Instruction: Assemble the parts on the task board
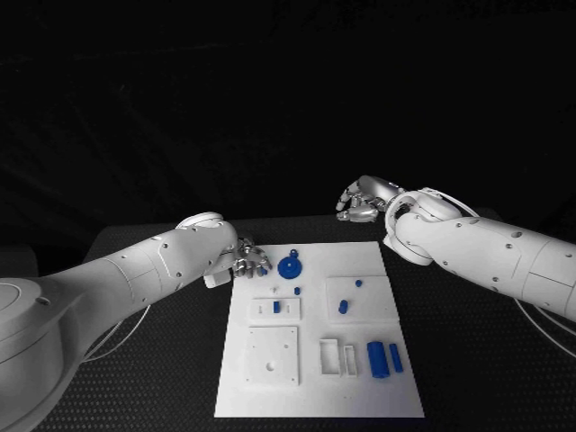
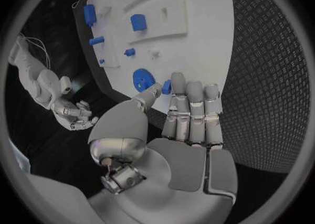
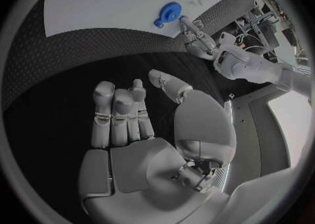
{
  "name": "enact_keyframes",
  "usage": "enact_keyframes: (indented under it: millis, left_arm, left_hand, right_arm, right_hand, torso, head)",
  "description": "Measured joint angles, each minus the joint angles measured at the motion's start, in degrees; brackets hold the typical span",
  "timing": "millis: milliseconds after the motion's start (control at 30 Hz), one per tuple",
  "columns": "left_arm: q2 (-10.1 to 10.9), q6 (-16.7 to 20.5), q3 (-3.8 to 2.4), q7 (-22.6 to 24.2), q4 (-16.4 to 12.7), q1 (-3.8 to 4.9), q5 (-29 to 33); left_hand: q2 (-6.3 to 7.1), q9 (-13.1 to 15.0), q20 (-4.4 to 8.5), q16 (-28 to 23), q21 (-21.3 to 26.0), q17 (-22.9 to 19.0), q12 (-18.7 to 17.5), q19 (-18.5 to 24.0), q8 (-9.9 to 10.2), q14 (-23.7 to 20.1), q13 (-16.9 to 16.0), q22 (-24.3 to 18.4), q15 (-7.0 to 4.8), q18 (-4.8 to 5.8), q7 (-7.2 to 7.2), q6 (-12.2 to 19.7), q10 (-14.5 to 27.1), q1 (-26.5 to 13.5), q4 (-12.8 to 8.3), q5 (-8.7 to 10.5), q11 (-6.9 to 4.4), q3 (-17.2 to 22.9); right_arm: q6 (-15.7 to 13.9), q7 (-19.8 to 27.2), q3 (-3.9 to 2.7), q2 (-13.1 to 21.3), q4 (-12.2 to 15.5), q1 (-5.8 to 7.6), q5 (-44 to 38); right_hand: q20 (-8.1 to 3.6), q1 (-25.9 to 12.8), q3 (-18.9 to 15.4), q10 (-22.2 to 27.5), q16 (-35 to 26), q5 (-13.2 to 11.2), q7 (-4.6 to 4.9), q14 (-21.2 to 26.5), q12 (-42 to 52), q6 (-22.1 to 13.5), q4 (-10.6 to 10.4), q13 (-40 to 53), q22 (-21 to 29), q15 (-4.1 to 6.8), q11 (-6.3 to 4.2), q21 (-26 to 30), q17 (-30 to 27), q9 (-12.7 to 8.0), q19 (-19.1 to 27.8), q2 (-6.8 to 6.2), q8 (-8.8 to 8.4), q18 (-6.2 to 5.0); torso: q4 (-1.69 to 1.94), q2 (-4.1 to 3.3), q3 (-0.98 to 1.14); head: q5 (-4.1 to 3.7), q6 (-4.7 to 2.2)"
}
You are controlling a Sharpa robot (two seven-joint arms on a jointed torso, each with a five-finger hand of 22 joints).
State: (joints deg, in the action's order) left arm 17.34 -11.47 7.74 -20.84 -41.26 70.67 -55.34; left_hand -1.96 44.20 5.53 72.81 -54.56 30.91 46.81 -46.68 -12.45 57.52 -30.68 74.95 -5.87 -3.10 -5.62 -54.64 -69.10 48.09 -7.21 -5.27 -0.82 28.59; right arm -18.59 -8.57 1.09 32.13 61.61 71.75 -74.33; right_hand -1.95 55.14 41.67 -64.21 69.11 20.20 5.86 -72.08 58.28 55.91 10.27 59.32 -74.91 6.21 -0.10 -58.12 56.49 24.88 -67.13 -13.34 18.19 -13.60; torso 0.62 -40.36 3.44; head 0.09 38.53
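The white task board (image 1: 320,396) lies in the middle of the black table. A blue gear (image 1: 290,266) rests near its far left corner, with a small blue piece (image 1: 293,251) just beyond it. My left hand (image 1: 247,259) hovers at the board's left edge beside the gear, fingers partly bent and thumb apart, holding nothing. In the left wrist view its fingertips (image 2: 190,90) are close to the small blue piece (image 2: 167,86) and the gear (image 2: 141,78). My right hand (image 1: 366,198) is over the bare table beyond the board's far edge, open (image 3: 131,114) and empty.
Several other blue parts are on the board: small pegs (image 1: 343,307) in the raised white blocks mid-board and two cylinders (image 1: 384,358) near the right edge. A square white plate (image 1: 273,354) with a hole lies at the front left. Black matting (image 1: 146,360) surrounds the board.
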Motion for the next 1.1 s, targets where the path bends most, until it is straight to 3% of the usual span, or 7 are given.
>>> enact_keyframes:
  millis: [167,400,567,633,867,1100]
  left_arm:
    - [0.08,0.07,0.00,0.31,0.11,-0.05,0.22]
    - [0.59,0.56,-0.06,0.68,0.16,-0.18,1.14]
    - [1.33,1.42,-0.05,0.79,-0.42,-0.31,2.37]
    - [2.03,1.87,-0.04,0.81,-1.20,-0.33,2.89]
    - [6.89,4.53,-0.08,0.83,-8.07,0.20,4.43]
    - [13.31,9.13,-0.02,0.81,-19.39,0.75,4.39]
  left_hand:
    - [-1.75,-0.61,0.00,0.30,0.00,-0.18,0.00,0.00,-0.97,0.01,0.00,0.00,0.02,0.00,0.24,-0.88,0.00,1.24,-1.98,-0.50,0.00,0.54]
    - [-3.21,-1.17,0.18,1.36,0.00,-0.09,1.12,-0.66,-3.04,0.65,-0.51,-0.01,-0.28,0.00,1.53,-4.87,-0.94,2.70,-5.38,-3.58,-0.92,1.56]
    - [-3.76,-1.84,0.51,2.65,-0.69,-0.04,2.21,-1.76,-3.71,1.02,-0.88,-0.01,-0.71,0.01,1.94,-6.46,-1.76,2.16,-6.64,-7.83,-1.55,1.59]
    - [-4.06,-1.94,0.57,2.92,-0.90,0.05,2.50,-2.12,-3.92,1.03,-1.00,-0.02,-0.71,0.01,2.14,-6.71,-1.98,1.86,-6.68,-8.61,-1.76,1.60]
    - [-4.89,-2.19,0.71,3.62,-1.31,0.11,3.16,-2.79,-4.23,1.03,-1.25,-0.02,-0.72,0.00,2.16,-6.90,-2.40,1.03,-6.93,-9.80,-2.14,1.38]
    - [-5.30,-2.39,1.12,4.40,-1.99,0.10,3.79,-3.63,-4.37,1.03,-1.39,-0.03,-0.71,0.00,2.24,-7.20,-2.75,0.55,-7.33,-11.18,-2.18,1.31]
  right_arm:
    - [0.05,0.00,0.00,0.00,-0.01,0.00,-0.01]
    - [0.17,-0.01,0.00,-0.02,-0.07,0.00,-0.02]
    - [0.30,-0.01,0.00,-0.02,-0.11,0.00,-0.02]
    - [0.34,-0.01,0.00,0.01,-0.11,0.00,-0.02]
    - [0.47,-0.02,0.00,0.42,-0.20,0.00,-0.02]
    - [0.59,-0.03,0.01,1.09,-0.15,-0.01,-0.02]
  right_hand:
    - [0.00,0.00,0.00,0.00,0.00,0.00,0.00,0.00,0.00,0.00,0.00,0.00,0.00,0.00,0.00,0.00,0.00,0.00,0.00,0.00,0.00,0.00]
    - [0.00,0.00,0.00,0.00,0.00,0.00,-0.01,0.00,0.00,0.01,0.00,0.00,0.00,0.00,0.00,0.00,0.04,0.00,0.00,0.00,0.00,0.00]
    - [0.01,0.00,0.00,0.00,0.00,0.00,-0.08,0.00,0.00,0.08,0.00,0.01,0.00,0.00,0.00,0.00,0.04,0.00,0.00,0.00,0.00,0.00]
    - [0.01,0.00,0.00,0.00,0.00,0.00,-0.08,0.00,0.00,0.08,0.00,0.01,0.00,0.00,0.00,0.00,0.04,0.00,0.00,0.00,0.00,0.00]
    - [0.02,0.00,0.00,0.00,0.00,0.23,-0.09,0.00,0.00,0.09,0.00,-0.01,0.00,0.00,0.00,0.00,0.03,0.05,0.00,0.00,0.00,0.00]
    - [0.02,0.00,0.00,0.00,0.00,0.50,-0.10,0.00,0.00,0.10,0.00,-0.05,0.00,0.00,0.00,0.00,0.03,0.05,-0.01,0.00,0.00,0.00]
  torso:
    - [-0.03,0.00,0.01]
    - [-0.05,-0.01,0.01]
    - [-0.05,0.01,0.01]
    - [-0.03,0.04,0.01]
    - [0.09,0.13,-0.01]
    - [0.42,0.29,-0.02]
  head:
    - [0.02,0.00]
    - [0.02,0.07]
    - [0.10,0.13]
    - [0.10,0.15]
    - [0.24,0.26]
    - [0.29,0.54]
